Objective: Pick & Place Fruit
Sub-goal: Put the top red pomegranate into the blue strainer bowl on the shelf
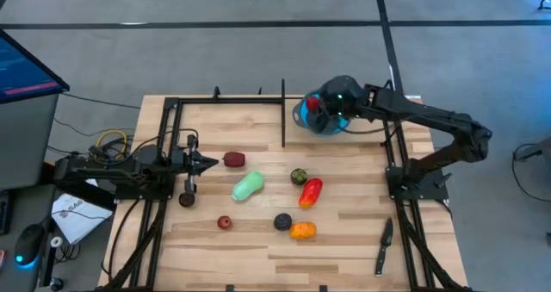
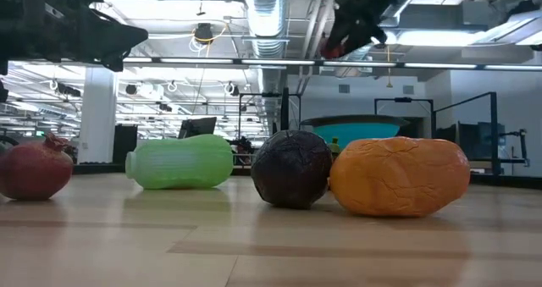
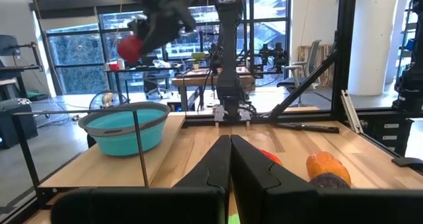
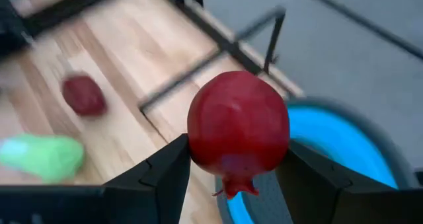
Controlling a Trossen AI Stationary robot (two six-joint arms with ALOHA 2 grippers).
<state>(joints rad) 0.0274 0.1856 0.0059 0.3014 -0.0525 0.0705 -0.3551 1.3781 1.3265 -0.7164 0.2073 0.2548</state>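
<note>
One red pomegranate (image 4: 238,128) clamped in right gripper (image 4: 234,168) over blue bowl (image 1: 312,120) upper right; off-centre release could bounce it out. Left gripper (image 1: 207,162) closed, empty.

Right arm over the bowl, fruit strewn mid-table.
The right gripper (image 1: 320,108) holds a red fruit (image 1: 312,104) above the blue bowl (image 1: 303,120) near the table's far edge; the left gripper (image 1: 209,162) rests shut beside a maroon fruit (image 1: 233,159); a knife (image 1: 383,246) lies near the right front corner.
</note>
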